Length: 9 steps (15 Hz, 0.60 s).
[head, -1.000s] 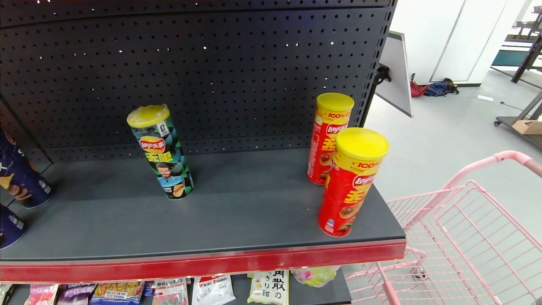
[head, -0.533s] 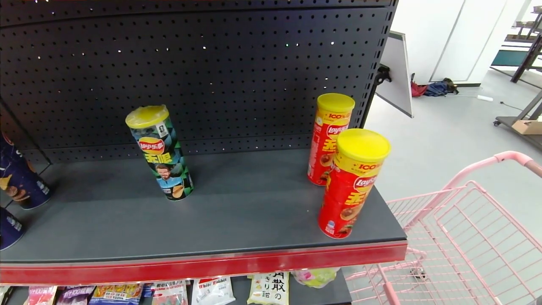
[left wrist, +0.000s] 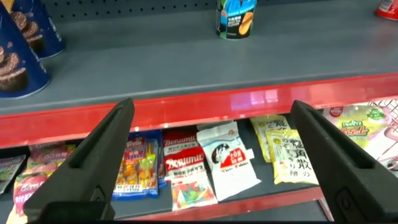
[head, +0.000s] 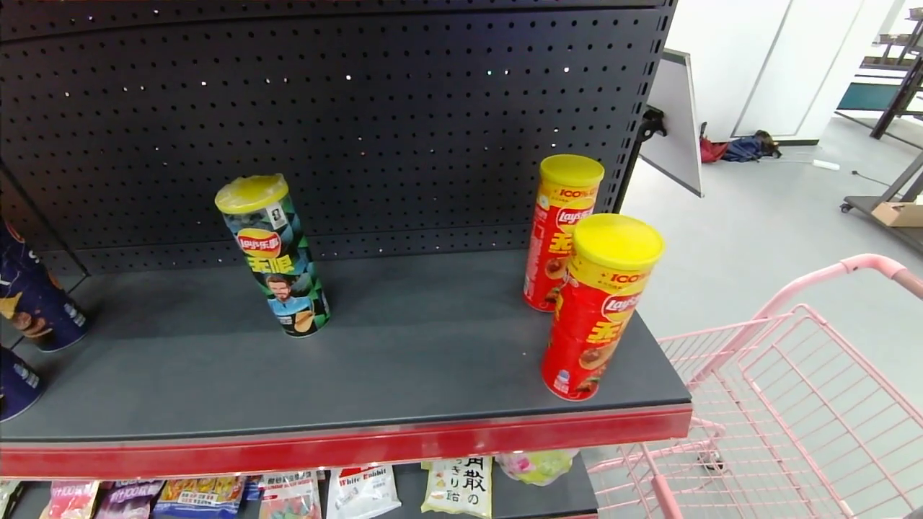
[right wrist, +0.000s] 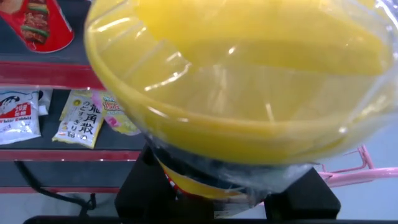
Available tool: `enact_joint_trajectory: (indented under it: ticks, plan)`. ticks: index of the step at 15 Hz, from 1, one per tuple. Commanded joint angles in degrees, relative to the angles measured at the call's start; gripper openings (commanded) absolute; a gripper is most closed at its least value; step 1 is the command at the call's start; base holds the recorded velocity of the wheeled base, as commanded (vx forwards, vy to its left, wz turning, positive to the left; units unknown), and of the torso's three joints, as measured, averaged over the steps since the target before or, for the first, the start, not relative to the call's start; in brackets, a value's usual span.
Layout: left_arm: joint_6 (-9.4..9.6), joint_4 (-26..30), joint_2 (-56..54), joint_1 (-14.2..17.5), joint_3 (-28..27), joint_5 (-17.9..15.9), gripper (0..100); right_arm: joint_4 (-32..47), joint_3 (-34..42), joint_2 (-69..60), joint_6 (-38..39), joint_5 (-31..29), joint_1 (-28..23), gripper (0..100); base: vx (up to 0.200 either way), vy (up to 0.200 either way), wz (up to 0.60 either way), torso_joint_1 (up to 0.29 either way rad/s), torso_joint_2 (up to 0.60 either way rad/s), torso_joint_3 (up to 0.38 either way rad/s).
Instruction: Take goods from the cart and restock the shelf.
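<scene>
Restocking in progress at the snack aisle: the right gripper [right wrist: 224, 190] is clamped on a yellow-lidded can [right wrist: 242, 81], its black fingers pressing either side of the tube just under the lid; the can is held in front of the shelf [head: 433, 346], near its right-hand end and seemingly below the red lip [head: 346, 443]. The left gripper [left wrist: 211, 104] faces that same lip with its fingers spread wide and nothing between them; snack bags [left wrist: 227, 162] lie on the tier below.

On the shelf a green can [head: 274, 256] stands left of centre, a rear red can [head: 559, 231] and a front red can [head: 598, 310] stand close together at the right end, and blue cans [head: 32, 295] sit at the far left; the pink cart [head: 793, 389] waits to the right.

The step in hand looks like the placing; done well, the can goes up clear of the lip first, stays upright, and comes down on the bare stretch between the green can and the red pair; the front red can stands near the edge and would topple easily, so a wide berth is wise; release only once the base sits flat.
</scene>
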Motion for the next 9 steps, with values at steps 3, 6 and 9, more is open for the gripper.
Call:
enact_joint_trajectory:
  ticks: [3, 6, 9]
  plan:
    - [0.04, 0.0, 0.0, 0.0, 0.0, 0.0, 100, 0.1, 0.5, -0.7, 0.0, 0.0, 0.0, 0, -0.133, 0.000, 0.00, -0.002, 0.00, 0.000]
    - [0.04, 0.0, 0.0, 0.0, 0.0, 0.0, 100, 0.1, 1.2, -1.9, 0.0, 0.0, 0.0, 0, 0.000, 0.067, 0.00, 0.001, 0.00, 0.002]
    - [0.04, 0.0, 0.0, -0.1, 0.0, -0.1, 100, 0.1, 1.2, -2.1, 0.0, 0.0, 0.0, 0, 0.000, 0.200, 0.00, 0.007, 0.00, 0.002]
